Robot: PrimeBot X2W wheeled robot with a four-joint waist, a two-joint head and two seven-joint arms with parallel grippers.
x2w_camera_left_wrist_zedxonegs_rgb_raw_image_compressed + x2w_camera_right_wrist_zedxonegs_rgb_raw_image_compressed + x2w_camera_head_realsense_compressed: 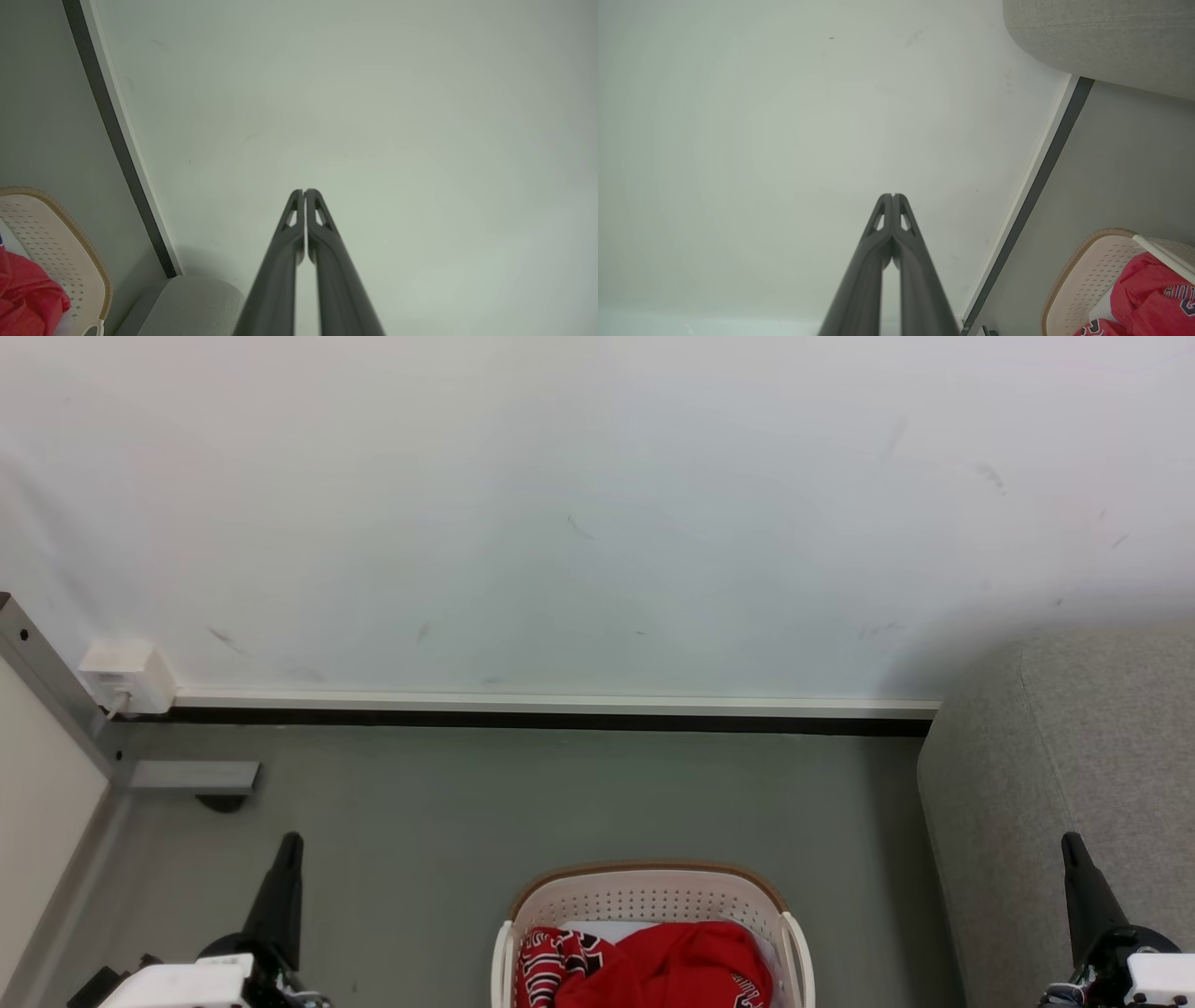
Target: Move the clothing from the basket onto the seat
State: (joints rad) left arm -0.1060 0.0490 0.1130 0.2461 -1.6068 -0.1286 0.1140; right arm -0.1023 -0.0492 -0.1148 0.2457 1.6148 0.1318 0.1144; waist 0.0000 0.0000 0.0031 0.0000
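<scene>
The white basket (653,901) with a brown rim stands on the grey floor at the bottom middle of the head view, holding bright red clothing (691,966) with black-and-white lettering. The light grey seat (1074,775) rises at the right. My left gripper (291,840) is at the lower left, shut and empty, well left of the basket. My right gripper (1069,840) is at the lower right in front of the seat, shut and empty. In the left wrist view my gripper (304,191) points at the wall, with basket (56,233) and clothing (23,294) at the lower left. The right wrist view shows my gripper (893,195), basket (1087,275), clothing (1143,294) and seat (1101,37).
A pale wall (597,523) with a white and black skirting (560,709) faces me. A white socket box (126,677) and a grey metal frame (56,691) stand at the left. Open grey floor (560,803) lies between wall and basket.
</scene>
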